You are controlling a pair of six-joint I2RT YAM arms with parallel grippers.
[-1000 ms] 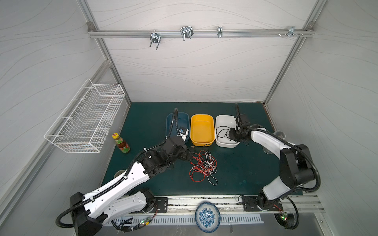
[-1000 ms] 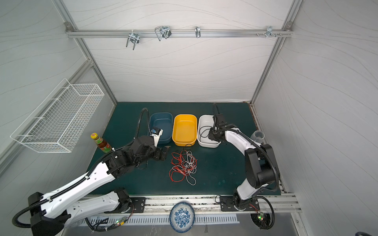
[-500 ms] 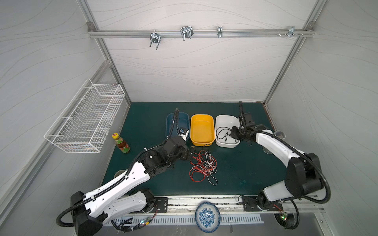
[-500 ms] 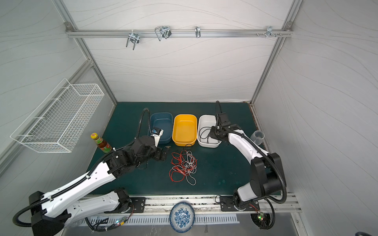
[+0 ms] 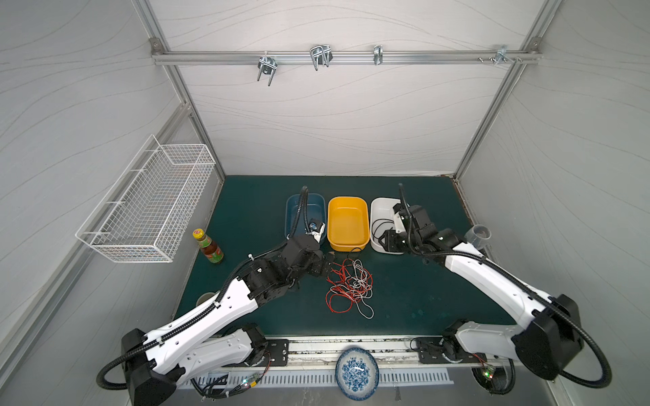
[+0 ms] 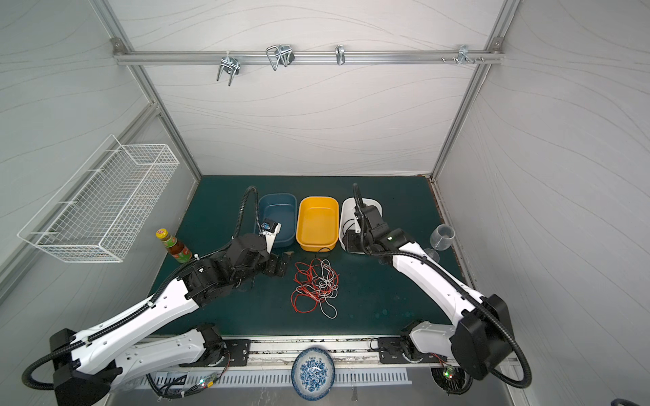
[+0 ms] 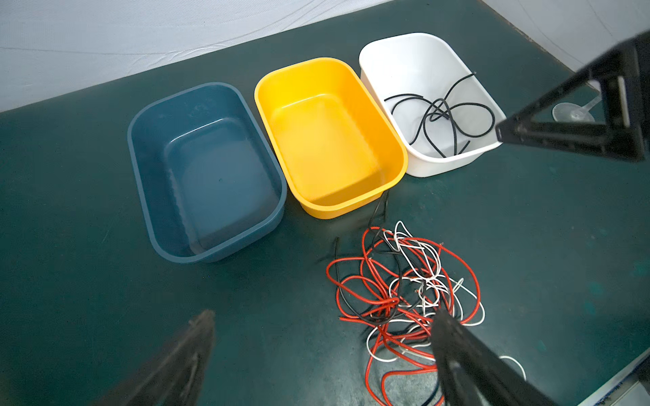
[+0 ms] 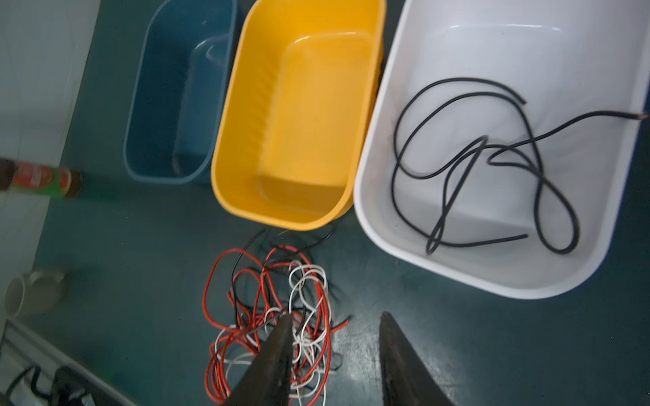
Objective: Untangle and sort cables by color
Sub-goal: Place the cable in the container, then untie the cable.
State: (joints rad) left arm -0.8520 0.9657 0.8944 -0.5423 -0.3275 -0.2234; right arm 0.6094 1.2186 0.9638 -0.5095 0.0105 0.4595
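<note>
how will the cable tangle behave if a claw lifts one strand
Probably floppy and light: the tangle lies in loose, thin loops. Lifting one strand likely drags other colours along, since red, white and black cross repeatedly.

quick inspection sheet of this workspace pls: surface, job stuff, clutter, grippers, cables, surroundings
surface: dark green mat
job's things: red, white and black tangle on the mat before the yellow tub; black cable in the white tub; blue tub and yellow tub empty
clutter: sauce bottle, mug, clear cup, patterned plate on the front ledge
grippers: left gripper open beside the tangle; right gripper open, holding nothing, near the white tub
cables: ribbed hoses on both arms; loose wiring under the front rail
surroundings: white walls, wire basket, hook rail
</note>
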